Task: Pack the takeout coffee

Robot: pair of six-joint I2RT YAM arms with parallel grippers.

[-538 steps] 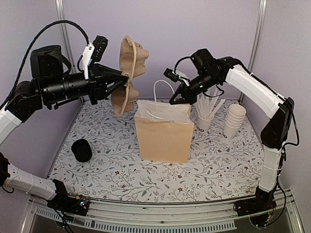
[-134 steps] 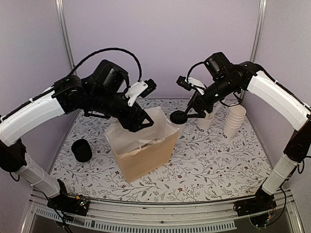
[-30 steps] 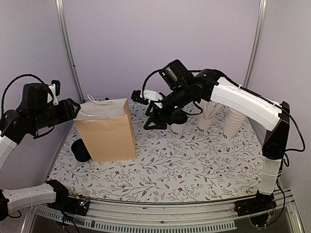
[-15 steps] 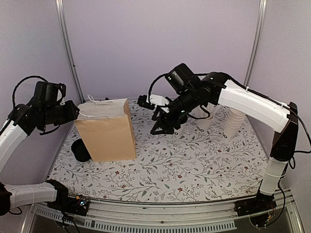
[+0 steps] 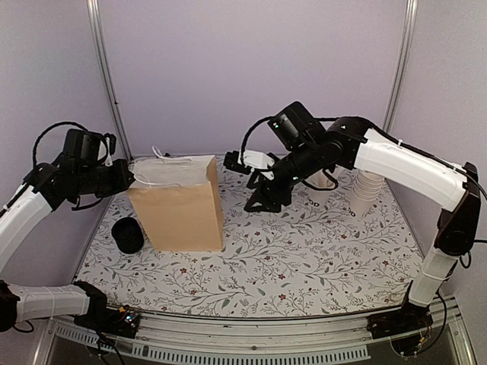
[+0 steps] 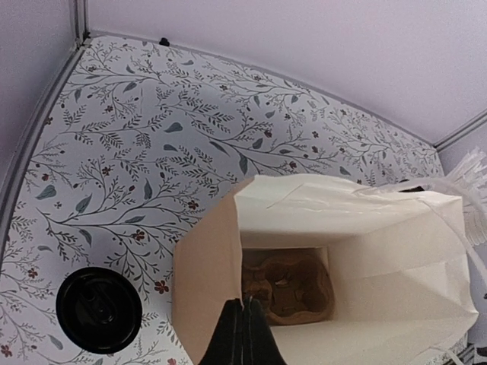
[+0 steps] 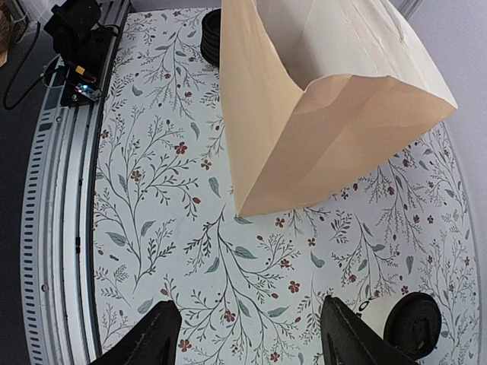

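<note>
The brown paper bag (image 5: 179, 209) stands open at the left of the table. My left gripper (image 5: 129, 179) is shut on the bag's left rim; in the left wrist view its closed fingertips (image 6: 245, 308) pinch that paper edge. A brown pulp cup carrier (image 6: 293, 285) lies on the bag's floor. My right gripper (image 5: 266, 199) hangs open over the table to the right of the bag, nothing between its fingers (image 7: 249, 308). One takeout coffee (image 7: 407, 323), white with a black lid, stands just beyond the right finger. In the top view the right arm hides it.
A stack of black lids (image 5: 127, 236) sits left of the bag (image 6: 99, 309). A white cup of straws (image 5: 320, 192) and a stack of lidless white cups (image 5: 368, 190) stand at the back right. The metal rail (image 7: 57, 198) runs along the near edge.
My left gripper has shut on the bag's rim, and the bag has shifted a little to the right with it. The right arm has drifted right, still open.
</note>
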